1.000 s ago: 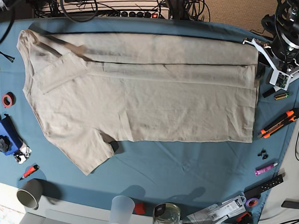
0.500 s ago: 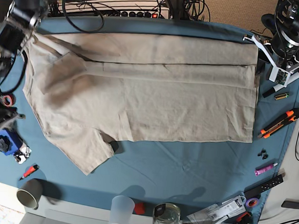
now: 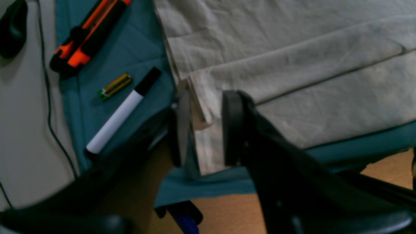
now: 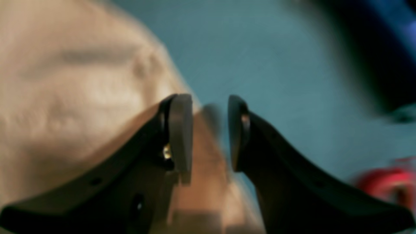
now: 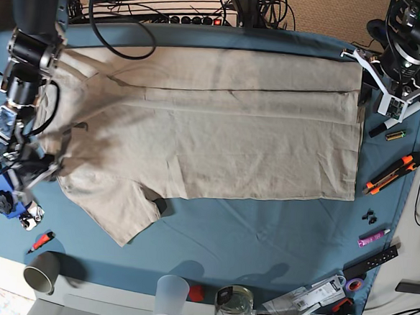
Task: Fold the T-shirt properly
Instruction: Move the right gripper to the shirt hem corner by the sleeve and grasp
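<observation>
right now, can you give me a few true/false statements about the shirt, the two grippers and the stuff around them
1. The T-shirt lies partly folded on the blue tablecloth. True.
2. The left gripper has its jaws apart over the shirt's corner. True.
3. The right gripper is clamped shut. False: a gap shows between its jaws.
4. The orange cutter lies on the shirt. False: it lies on the cloth beside it.
5. The paper cup stands on the shirt. False: it stands apart, at the table's edge.
</observation>
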You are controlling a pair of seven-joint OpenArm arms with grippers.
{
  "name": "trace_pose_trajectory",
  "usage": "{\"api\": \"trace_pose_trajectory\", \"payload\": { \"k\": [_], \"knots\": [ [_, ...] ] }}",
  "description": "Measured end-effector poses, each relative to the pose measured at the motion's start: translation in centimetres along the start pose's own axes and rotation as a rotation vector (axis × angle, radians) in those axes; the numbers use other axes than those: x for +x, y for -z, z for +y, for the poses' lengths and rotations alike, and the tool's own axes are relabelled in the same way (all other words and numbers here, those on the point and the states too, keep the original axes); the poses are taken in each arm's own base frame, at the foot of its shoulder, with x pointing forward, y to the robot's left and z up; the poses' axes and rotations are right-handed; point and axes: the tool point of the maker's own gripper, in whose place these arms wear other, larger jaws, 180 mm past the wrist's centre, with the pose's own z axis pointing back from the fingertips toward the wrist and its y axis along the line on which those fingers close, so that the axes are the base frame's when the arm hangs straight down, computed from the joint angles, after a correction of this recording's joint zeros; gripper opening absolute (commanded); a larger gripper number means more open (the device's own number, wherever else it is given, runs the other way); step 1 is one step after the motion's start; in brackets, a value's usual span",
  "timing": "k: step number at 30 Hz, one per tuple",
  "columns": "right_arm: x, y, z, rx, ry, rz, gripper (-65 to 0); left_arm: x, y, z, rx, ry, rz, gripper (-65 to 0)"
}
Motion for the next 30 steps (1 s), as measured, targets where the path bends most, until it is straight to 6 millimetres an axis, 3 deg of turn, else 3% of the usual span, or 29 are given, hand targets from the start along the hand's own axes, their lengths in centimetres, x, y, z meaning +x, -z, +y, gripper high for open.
{"api": "trace_pose_trajectory", "payload": {
  "k": [6,8,11,14,21,26,30],
  "knots": [
    [0.2,1.1,1.8,0.034,0.017,-0.037,-46.2,0.4,0.1,-0.4,-0.003,-0.024,-0.029,-46.5],
    [0.2,1.1,1.9,0.036,0.018,-0.035,-50.7,0.4,0.1,-0.5,-0.004,-0.031,-0.031,-46.5],
    [-0.8,0.8,1.7,0.038,0.028,0.035,-65.0,0.4,0.1,-0.5,-0.004,-0.03,-0.031,-46.5],
    [-1.5,0.2,1.7,0.045,0.026,0.112,-65.0,0.5,0.1,-0.4,-0.004,-0.03,-0.035,-46.5],
    [-3.9,-3.8,0.8,0.043,-0.036,0.222,-65.0,0.5,0.1,-0.5,-0.004,-0.032,-0.035,-46.5],
    [-4.0,-7.2,1.7,0.072,-0.126,0.181,-65.0,0.6,0.1,-0.4,-0.001,-0.032,-0.044,-46.5],
    [-5.8,-8.6,1.8,0.054,-0.185,0.196,-65.0,0.6,0.1,-0.4,-0.001,-0.031,-0.043,-46.5]
  ]
}}
